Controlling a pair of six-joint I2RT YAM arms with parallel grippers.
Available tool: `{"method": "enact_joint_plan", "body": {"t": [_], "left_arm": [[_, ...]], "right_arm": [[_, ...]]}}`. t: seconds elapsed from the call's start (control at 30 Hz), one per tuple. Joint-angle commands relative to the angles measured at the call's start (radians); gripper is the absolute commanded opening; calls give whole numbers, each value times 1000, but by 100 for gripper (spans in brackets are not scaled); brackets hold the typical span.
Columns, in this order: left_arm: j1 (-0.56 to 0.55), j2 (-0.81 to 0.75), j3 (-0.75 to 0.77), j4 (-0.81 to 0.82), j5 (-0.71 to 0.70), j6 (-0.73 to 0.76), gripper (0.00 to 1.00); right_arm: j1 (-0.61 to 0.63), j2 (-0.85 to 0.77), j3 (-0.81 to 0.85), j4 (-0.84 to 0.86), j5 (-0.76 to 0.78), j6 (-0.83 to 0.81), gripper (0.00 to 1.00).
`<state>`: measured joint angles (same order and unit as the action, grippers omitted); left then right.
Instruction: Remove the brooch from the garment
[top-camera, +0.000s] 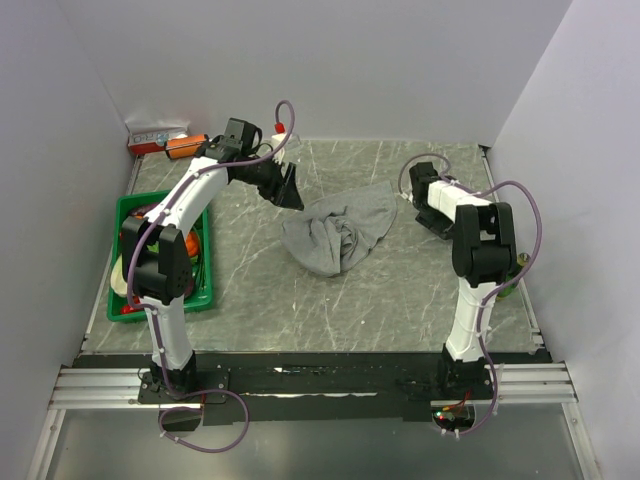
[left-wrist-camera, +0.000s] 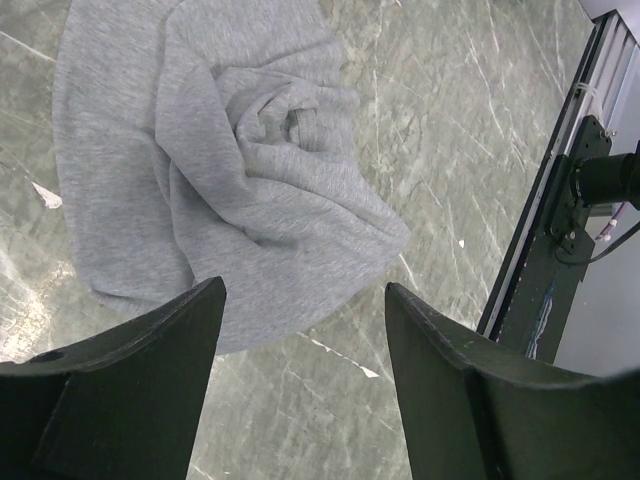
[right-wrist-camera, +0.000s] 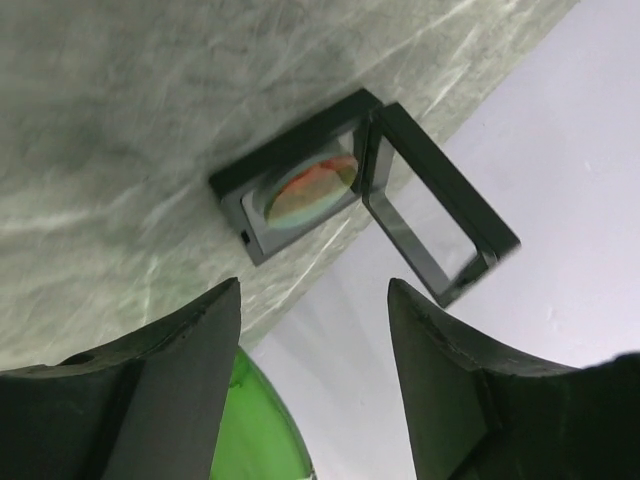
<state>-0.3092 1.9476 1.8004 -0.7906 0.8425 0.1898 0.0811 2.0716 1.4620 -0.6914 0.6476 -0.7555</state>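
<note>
The grey garment (top-camera: 340, 232) lies rumpled on the worktop (top-camera: 400, 290), its folds twisted into a swirl. The left end effector (left-wrist-camera: 302, 290) and right end effector (right-wrist-camera: 313, 287) are both released and empty.

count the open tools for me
2. The left tool hangs over the grey garment, jaws apart and empty; the right tool is above an open black hinged case, also empty.

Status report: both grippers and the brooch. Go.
Left gripper open, above garment. Right gripper open, empty. Brooch apparently in open black case, off garment. Nothing obstructing.
</note>
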Motion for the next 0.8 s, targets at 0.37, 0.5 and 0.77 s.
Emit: {"method": "enact_joint_plan", "body": {"t": [0.37,0.5,0.77], "left_arm": [[-4,-26,79,5,-153,22,100],[54,-62,86,109,-292,-26,100],[248,-35,266,241,-520,-182,99]], "right_arm": [[66,-205,389,-283,-502,408,100],[66,-243,558,-232,-591,438,100],[63,-262,811,-33,-635,495,100]]}}
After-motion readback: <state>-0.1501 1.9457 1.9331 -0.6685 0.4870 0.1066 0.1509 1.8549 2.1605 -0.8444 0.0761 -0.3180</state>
